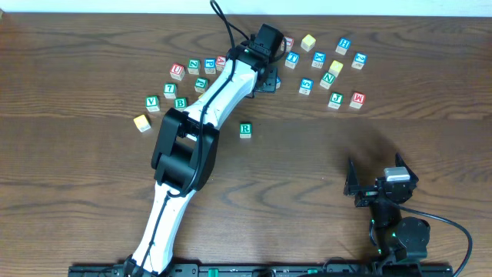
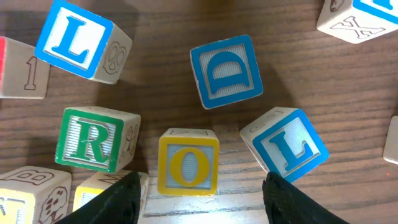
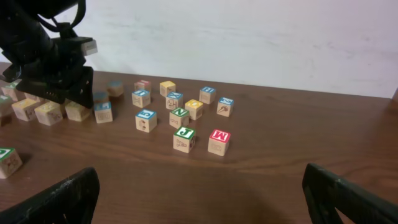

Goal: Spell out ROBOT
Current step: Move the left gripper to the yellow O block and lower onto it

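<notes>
In the left wrist view a yellow-bordered O cube (image 2: 188, 163) lies on the table just ahead of my left gripper (image 2: 202, 183). That gripper is open, with a black fingertip on either side and neither touching the cube. Left of it sits a green R cube (image 2: 93, 140). From overhead the left gripper (image 1: 267, 77) hangs over the back cluster and hides the O. Another green R cube (image 1: 245, 129) lies alone mid-table. A green B cube (image 1: 181, 102) and a plain yellow cube (image 1: 141, 122) lie at the left. My right gripper (image 1: 374, 185) (image 3: 199, 196) is open over bare wood.
Close around the O lie a blue D cube (image 2: 225, 71) and two blue L cubes (image 2: 291, 144) (image 2: 74, 38). A red M cube (image 1: 357, 99) and a green J cube (image 1: 335, 99) end the right-hand scatter. A red U cube (image 1: 177, 70) and a green V cube (image 1: 151, 101) lie at the left.
</notes>
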Controlling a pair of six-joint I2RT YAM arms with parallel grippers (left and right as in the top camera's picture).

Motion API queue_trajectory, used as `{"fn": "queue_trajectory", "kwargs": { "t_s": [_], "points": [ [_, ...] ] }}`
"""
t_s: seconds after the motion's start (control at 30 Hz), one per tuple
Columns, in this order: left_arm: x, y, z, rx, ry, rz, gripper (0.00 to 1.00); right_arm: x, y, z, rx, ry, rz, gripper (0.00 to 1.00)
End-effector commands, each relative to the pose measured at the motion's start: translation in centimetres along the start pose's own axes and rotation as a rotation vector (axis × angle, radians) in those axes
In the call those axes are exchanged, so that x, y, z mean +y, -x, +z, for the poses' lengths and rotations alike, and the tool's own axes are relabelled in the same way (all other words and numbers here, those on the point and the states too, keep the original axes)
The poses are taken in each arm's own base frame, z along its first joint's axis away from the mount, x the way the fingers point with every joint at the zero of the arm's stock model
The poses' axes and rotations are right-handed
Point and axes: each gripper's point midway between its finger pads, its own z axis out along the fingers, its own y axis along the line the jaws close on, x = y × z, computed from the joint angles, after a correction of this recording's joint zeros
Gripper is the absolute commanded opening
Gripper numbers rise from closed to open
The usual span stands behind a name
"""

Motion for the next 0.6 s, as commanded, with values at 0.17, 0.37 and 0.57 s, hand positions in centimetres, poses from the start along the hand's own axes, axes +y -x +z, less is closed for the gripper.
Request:
{"fn": "queue_trajectory", "kwargs": {
  "t_s": [0.17, 0.37, 0.57],
  "points": [
    [1.1, 0.3, 1.1, -0.007, 0.027, -0.012, 0.63, 0.2, 0.0, 0.0, 0.000, 0.008, 0.013, 0.99],
    [1.4, -0.2, 2.5, 0.007, 0.033, -0.013, 0.62, 0.2, 0.0, 0.0, 0.000, 0.008, 0.013, 0.99],
    [1.3, 0.1, 2.5, -0.006, 0.028, -0.008, 0.62, 0.2, 0.0, 0.0, 0.000, 0.008, 0.013, 0.99]
  ]
}}
